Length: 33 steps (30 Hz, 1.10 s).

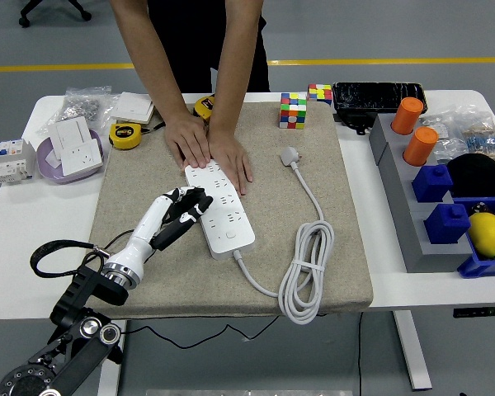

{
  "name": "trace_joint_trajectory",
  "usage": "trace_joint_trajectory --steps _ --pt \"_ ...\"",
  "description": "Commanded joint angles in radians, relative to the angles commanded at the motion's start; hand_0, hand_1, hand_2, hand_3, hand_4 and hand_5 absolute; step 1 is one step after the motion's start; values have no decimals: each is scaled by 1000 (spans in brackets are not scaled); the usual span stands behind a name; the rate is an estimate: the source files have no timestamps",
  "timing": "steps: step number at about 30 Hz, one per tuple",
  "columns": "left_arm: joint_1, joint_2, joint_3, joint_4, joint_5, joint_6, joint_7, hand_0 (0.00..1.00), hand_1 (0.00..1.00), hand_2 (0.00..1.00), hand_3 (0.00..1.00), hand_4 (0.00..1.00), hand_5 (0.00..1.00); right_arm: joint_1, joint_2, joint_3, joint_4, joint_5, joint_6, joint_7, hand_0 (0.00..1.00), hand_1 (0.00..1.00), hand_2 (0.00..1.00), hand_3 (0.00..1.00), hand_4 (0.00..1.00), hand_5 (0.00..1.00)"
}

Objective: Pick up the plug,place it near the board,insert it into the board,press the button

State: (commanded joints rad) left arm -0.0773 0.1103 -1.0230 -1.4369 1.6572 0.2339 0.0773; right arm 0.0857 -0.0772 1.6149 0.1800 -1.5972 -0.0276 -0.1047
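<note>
A white power strip (224, 216) lies on the beige mat (132, 186), running from the middle away from me. Its button (228, 236) is near its near end. My left hand (184, 211) is shut on the black plug (195, 205) and holds it at the strip's left edge, over the sockets. I cannot tell whether the plug's pins are in a socket. A person at the far side presses both hands (208, 148) flat on the strip's far end. My right arm is out of view.
The strip's white cable (306, 268) lies coiled on the mat's right, with its white plug (289, 155) further back. Rubik's cubes (293, 110), tape measures (125, 135), a purple bowl (49, 161) and a grey rack with orange cylinders (412, 128) ring the mat.
</note>
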Motion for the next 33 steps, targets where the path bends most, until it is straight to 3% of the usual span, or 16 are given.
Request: trace_joint_trajectory --steps 13,22,28,30,32,33 --pt "-36 6 34 -8 88 -15 25 926 865 827 805 998 998 -3 -1 -1 0 -5 1 -3 897 745 731 769 998 937" --pt "-52 11 44 -20 198 -35 49 929 863 820 806 998 998 2 -1 -2 0 -1 0 -3 896 743 731 769 998 939" --pt "-53 19 33 -69 260 -26 52 935 862 809 802 998 998 1 -1 0 0 -1 0 -3 896 743 731 769 998 939" --pt "-53 21 28 -97 316 -22 75 935 862 809 802 998 998 0 -1 0 0 -1 0 -3 896 743 731 769 998 939" --pt "-54 22 19 -126 393 -41 132 935 862 809 802 998 998 0 -1 1 0 -1 0 -3 896 743 731 769 998 939" --pt "-54 22 12 -137 432 -68 168 998 998 935 843 998 998 0 -1 0 0 0 0 -3 895 741 730 768 998 941"
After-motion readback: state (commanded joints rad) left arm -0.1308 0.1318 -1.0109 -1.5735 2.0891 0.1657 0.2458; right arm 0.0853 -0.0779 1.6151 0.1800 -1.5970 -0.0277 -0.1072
